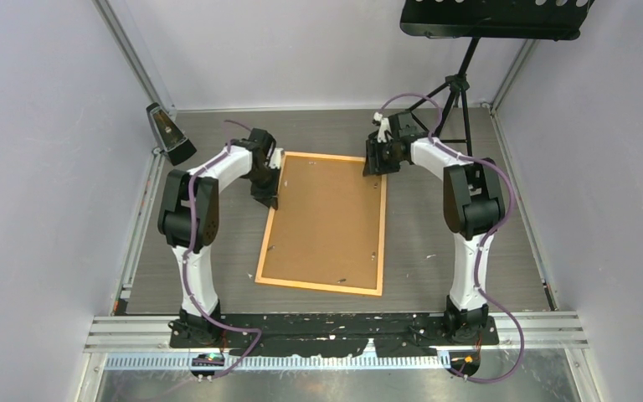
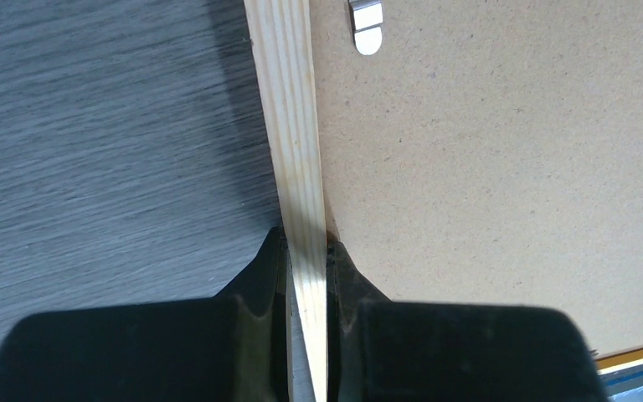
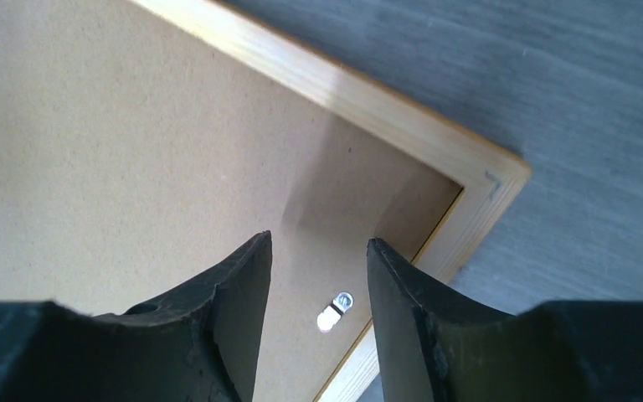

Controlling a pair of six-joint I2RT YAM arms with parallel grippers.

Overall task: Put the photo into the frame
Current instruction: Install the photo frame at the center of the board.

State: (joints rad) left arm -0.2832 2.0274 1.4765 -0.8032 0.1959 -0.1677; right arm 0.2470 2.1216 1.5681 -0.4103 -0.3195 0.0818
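The 2 black fingers point(image 2: 259, 280) of the left gripper point(image 2: 306, 244) are nearest, closed tight on the pale wooden left side of the frame point(image 2: 293, 126). 1 finger is on the outside and 1 on the inside, against the backing board point(image 2: 486, 167).

There is 1 frame and it lies back side up on the grey table point(image 1: 419, 276), between the 2 arms, with 1 brown board filling it. The right gripper point(image 3: 318, 243) is over the far right corner of the frame, above the board. Its jaws stand about half apart and hold nothing. I cannot tell if its tips touch the board. 1 small metal clip point(image 3: 335, 310) shows between its fingers, beside the frame edge, and 1 more clip point(image 2: 367, 25) shows ahead of the left gripper.

Around the frame there is 1 black tripod stand point(image 1: 456, 92) at the far right corner of the table, just behind the right arm point(image 1: 469, 201). 1 dark wedge-shaped object point(image 1: 167, 134) stands at the far left, near the left arm point(image 1: 192, 209).
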